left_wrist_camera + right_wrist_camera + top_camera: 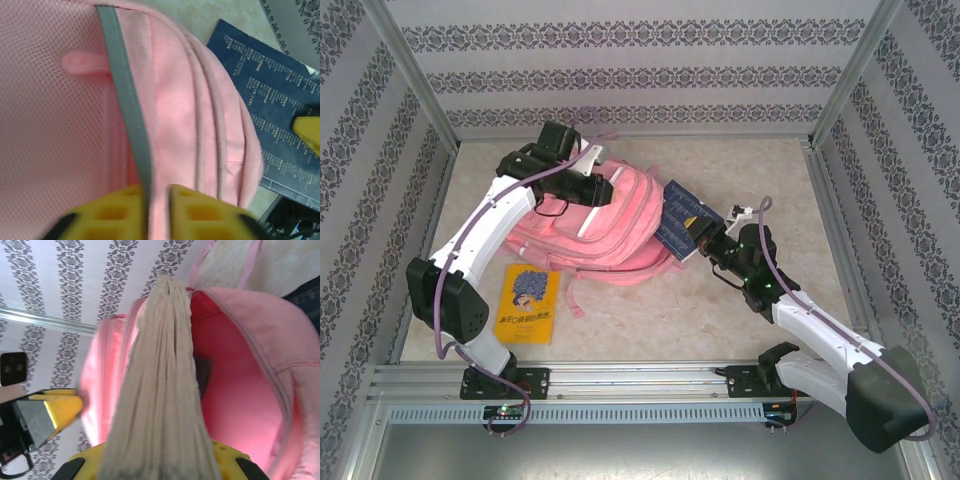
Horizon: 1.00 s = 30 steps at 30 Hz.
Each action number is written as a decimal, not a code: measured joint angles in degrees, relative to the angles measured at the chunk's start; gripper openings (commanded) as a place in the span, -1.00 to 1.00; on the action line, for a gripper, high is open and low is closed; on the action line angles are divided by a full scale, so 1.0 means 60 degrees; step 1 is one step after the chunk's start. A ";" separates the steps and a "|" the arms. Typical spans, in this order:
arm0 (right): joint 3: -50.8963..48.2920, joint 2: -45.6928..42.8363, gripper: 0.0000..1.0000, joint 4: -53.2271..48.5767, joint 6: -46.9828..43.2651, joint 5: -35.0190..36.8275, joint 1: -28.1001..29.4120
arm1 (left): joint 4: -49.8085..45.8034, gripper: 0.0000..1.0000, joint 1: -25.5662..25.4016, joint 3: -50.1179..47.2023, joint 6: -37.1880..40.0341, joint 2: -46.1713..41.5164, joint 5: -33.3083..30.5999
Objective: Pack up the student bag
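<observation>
The right pincer (708, 240) clamps the blue book (678, 215), long axis aimed into the open mouth of the pink bag (610, 230) just left, mid-worktop near the back edge; the left pincer (598, 190), narrowly parted, straddles the grey trim (127, 100), perhaps loosely gripping.

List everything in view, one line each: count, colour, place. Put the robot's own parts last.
pink fabric backpack: one, pink with grey trim, lying mid-table, open at its right end.
thick dark blue book: one, dark blue, at the backpack's open end, page edges pointing inside.
thin yellow book: one, yellow, flat on the table, near-left of the backpack.
marbled table: one, beige, under everything.
patterned wall panels: three, white with grey floral stripes, on the left, back and right.
left gripper: one, yellow fingers, on the backpack, astride its grey trim.
right gripper: one, yellow fingers, shut on the dark blue book.
</observation>
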 measured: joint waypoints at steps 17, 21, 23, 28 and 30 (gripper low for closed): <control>-0.0004 0.0113 -1.00 0.1235 0.1184 -0.0299 0.0328 | -0.0667 0.16 -0.2820 0.0750 -0.0302 -0.0200 -0.3078; -0.0004 0.0098 -1.00 0.1224 0.1195 -0.0299 0.0350 | -0.1060 0.17 -0.3253 0.1137 -0.0277 -0.0051 -0.3891; -0.0004 0.0051 -1.00 0.1209 0.1206 -0.0291 0.0386 | -0.1322 0.18 -0.3381 0.1381 -0.0251 -0.0015 -0.4459; -0.0004 -0.0007 -1.00 0.1198 0.1206 -0.0299 0.0404 | -0.1625 0.22 -0.3468 0.2004 -0.0189 -0.0025 -0.5683; -0.0004 -0.0007 -1.00 0.1202 0.1206 -0.0299 0.0404 | -0.1738 0.23 -0.3468 0.2135 -0.0160 -0.0051 -0.5989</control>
